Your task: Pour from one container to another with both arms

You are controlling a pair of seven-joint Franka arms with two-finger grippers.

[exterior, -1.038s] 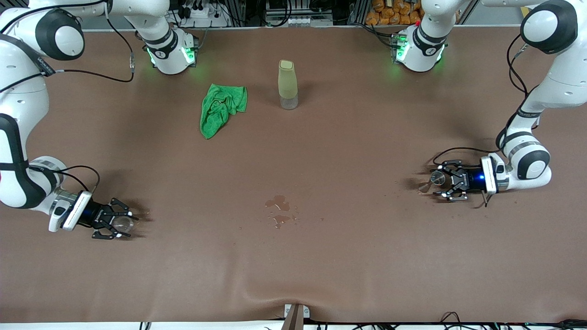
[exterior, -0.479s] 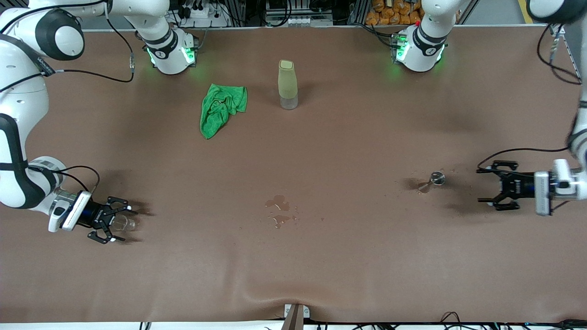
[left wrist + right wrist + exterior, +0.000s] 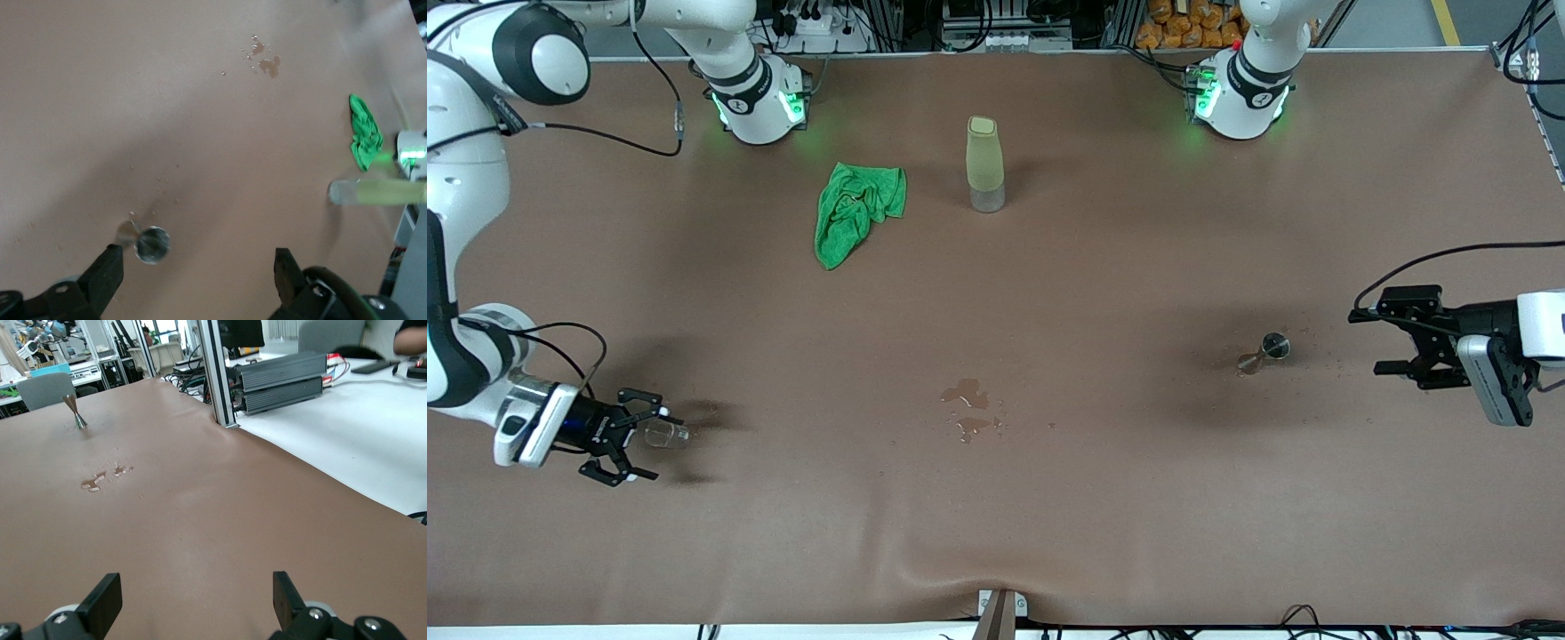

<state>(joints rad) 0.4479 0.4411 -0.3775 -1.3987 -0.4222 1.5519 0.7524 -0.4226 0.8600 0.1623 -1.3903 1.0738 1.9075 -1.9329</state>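
The small clear glass cup (image 3: 663,433) stands on the brown table near the right arm's end. My right gripper (image 3: 643,441) is open just short of it, fingers spread and apart from the glass. The right wrist view shows this gripper (image 3: 193,600) with nothing between its fingers, and the cup is out of that view. The silver jigger (image 3: 1273,347) stands upright toward the left arm's end. My left gripper (image 3: 1369,340) hangs open, well away from it. In the left wrist view the jigger (image 3: 152,245) sits just off one finger (image 3: 107,273) of the open left gripper (image 3: 197,273).
A tall pale olive-green bottle (image 3: 984,164) and a crumpled green cloth (image 3: 855,210) stand near the robots' bases. A wet spill (image 3: 969,411) marks the table's middle, and small drops lie around the jigger. The table's edge (image 3: 313,477) shows in the right wrist view.
Both grippers opened and drew back. The left one let go of the jigger and withdrew toward its end of the table. The right one released the cup and backed off slightly.
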